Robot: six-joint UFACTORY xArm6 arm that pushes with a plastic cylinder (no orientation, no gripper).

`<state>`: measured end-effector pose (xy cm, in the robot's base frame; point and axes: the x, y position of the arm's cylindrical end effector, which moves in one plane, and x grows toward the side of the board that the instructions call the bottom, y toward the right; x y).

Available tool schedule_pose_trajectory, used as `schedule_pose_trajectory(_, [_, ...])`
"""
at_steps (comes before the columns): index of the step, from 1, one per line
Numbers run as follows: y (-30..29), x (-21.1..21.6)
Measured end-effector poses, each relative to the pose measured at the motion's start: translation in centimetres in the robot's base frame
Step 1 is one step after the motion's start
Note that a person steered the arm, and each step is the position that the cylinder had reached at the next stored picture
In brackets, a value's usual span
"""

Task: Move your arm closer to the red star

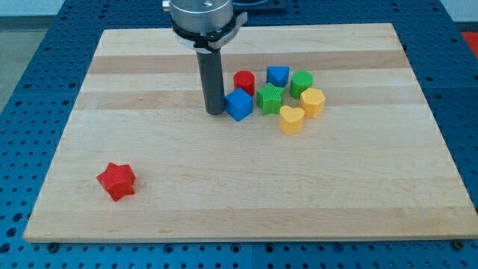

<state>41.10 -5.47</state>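
Tip (pixel 216 112) parked by block cluster near board's top edge, red star (pixel 116 181) far off twd bottom-left corner.

Rod comes down from silver mount at top edge, w/ my tip on the wooden board (pixel 239 202) just left of blue cube (pixel 239 104), touching or nearly so; can't tell which. No fingers on this rig, so nothing clenched or grasped, just a bare rod end. Cluster sits right of tip, upper-middle of board: red cylinder (pixel 244 81) behind the cube, blue block (pixel 278 75) & green block (pixel 302 82) nearer top edge, green star (pixel 270 99) mid-cluster, yellow block (pixel 313 101) on cluster's right side, yellow heart (pixel 291 119) lowest of the group. Red star lies alone, well apart from tip & from all other blocks, close to left edge & not far from bottom edge.
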Motion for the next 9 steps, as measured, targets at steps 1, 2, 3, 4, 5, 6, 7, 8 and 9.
schedule_pose_trajectory(1, [0.2, 0.0])
schedule_pose_trajectory(2, [0.2, 0.0])
schedule_pose_trajectory(3, [-3.5, 0.7])
schedule_pose_trajectory(4, [-8.9, 2.3])
schedule_pose_trajectory(5, [-14.6, 2.7])
schedule_pose_trajectory(6, [-17.7, 5.2])
schedule_pose_trajectory(7, [-19.3, 9.0])
schedule_pose_trajectory(8, [-19.5, 12.2])
schedule_pose_trajectory(9, [-19.5, 13.5])
